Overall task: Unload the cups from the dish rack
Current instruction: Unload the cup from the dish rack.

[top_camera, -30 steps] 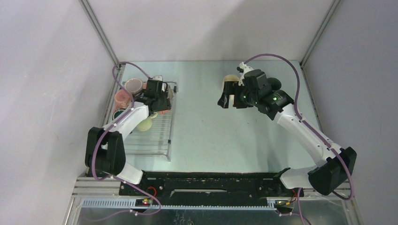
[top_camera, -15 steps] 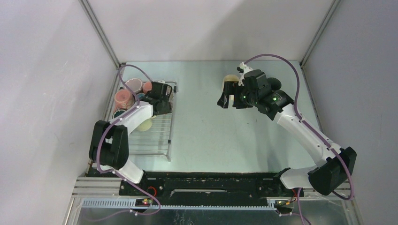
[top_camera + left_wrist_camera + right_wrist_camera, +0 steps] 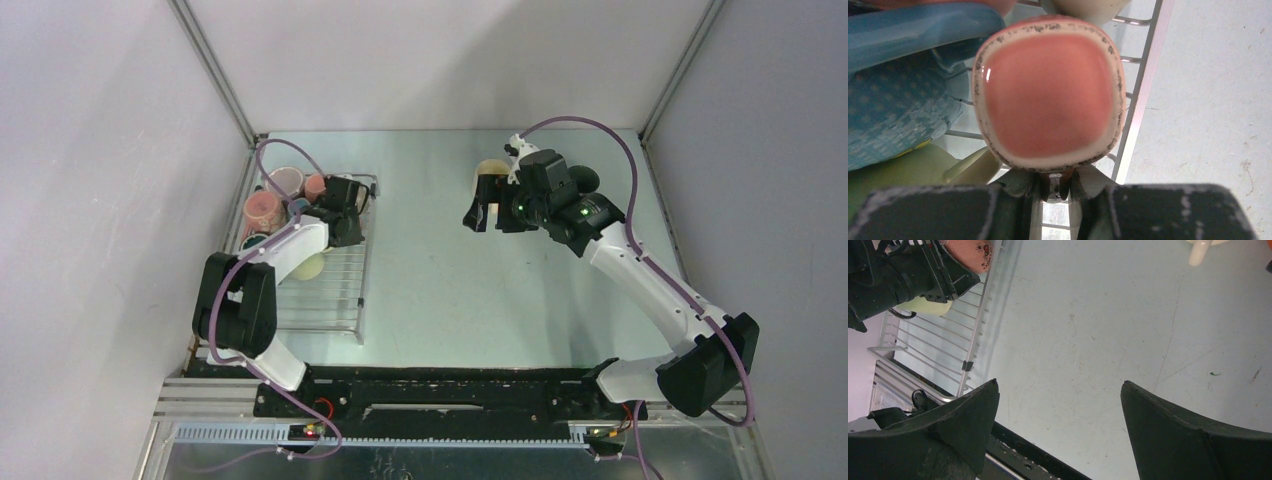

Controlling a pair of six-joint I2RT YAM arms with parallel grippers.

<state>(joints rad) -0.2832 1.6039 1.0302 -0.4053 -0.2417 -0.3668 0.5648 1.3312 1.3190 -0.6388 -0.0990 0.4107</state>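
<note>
Glossy glazed pink cup [image 3: 1048,95], metal wire rack [image 3: 345,280]

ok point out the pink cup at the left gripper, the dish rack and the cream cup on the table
pink cup [image 3: 1048,110]: left wrist view, its pink middle
dish rack [image 3: 335,295]: top external view, bare bars at its near end
cream cup [image 3: 492,166]: top external view, its rim

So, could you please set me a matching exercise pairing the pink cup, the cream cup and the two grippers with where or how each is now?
Things: 1 pink cup; 2 cream cup; 3 left gripper; 4 right gripper.
States: A open over the table; B on the table, outside the dish rack; C gripping a cup; D in the dish rack, beside a blue cup.
Pairs: 1-D, 2-B, 3-C, 4-A.
</note>
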